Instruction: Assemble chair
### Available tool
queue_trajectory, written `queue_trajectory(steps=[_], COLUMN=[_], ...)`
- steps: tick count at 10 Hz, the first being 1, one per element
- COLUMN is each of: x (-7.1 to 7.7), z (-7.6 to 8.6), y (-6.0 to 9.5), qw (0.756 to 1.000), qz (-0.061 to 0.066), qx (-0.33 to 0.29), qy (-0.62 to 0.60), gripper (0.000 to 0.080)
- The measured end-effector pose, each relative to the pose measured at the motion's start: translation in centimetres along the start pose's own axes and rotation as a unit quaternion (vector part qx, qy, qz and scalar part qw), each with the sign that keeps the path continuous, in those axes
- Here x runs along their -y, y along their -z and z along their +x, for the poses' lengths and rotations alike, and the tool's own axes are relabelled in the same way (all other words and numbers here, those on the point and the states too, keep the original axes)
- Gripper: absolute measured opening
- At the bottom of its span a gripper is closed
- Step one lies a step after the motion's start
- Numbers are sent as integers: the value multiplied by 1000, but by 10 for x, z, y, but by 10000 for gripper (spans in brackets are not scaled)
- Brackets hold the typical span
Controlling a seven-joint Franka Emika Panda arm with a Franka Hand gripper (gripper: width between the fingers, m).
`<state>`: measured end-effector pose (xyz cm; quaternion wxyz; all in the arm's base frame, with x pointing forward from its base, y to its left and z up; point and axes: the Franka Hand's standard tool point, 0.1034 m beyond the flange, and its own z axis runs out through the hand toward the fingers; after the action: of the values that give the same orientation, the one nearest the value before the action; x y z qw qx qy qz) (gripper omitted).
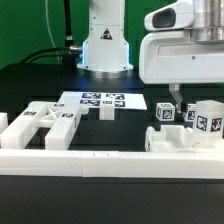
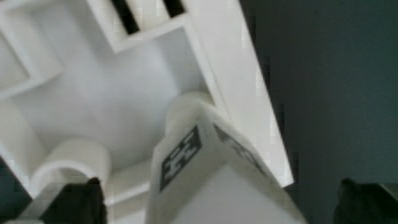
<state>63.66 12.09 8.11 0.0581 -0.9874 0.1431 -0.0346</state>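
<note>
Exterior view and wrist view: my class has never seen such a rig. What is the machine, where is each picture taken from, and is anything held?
The white machine is a robot arm ending in a two-finger pincer. The exterior view comes from a camera off the arm; the wrist view comes from a camera on the wrist. On the dark table lie white tagged chair parts and a flat marker board. The pincer is open over one tagged part, holding nothing.

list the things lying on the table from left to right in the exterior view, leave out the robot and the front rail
cut-out frame pieces → marker board → small tagged cube → larger tagged block at the exterior view's right edge
</note>
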Motion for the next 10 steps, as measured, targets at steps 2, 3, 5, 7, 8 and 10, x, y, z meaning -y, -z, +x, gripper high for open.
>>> queue_trajectory(steps=[2,3,5,7,8,10], x=[-1,0,0,0,0,-1], z=[1,1,1,1,1,1], y=[-3,-4,-4,-4,-4,-4], qw=[995,989,981,967,964,964], qz=[-5,-8,-8,-13,-13,-13], qx=[0,0,0,-1,-1,-1], qy=[102,148,193,254,266,266], gripper=[649,649,649,649,507,369])
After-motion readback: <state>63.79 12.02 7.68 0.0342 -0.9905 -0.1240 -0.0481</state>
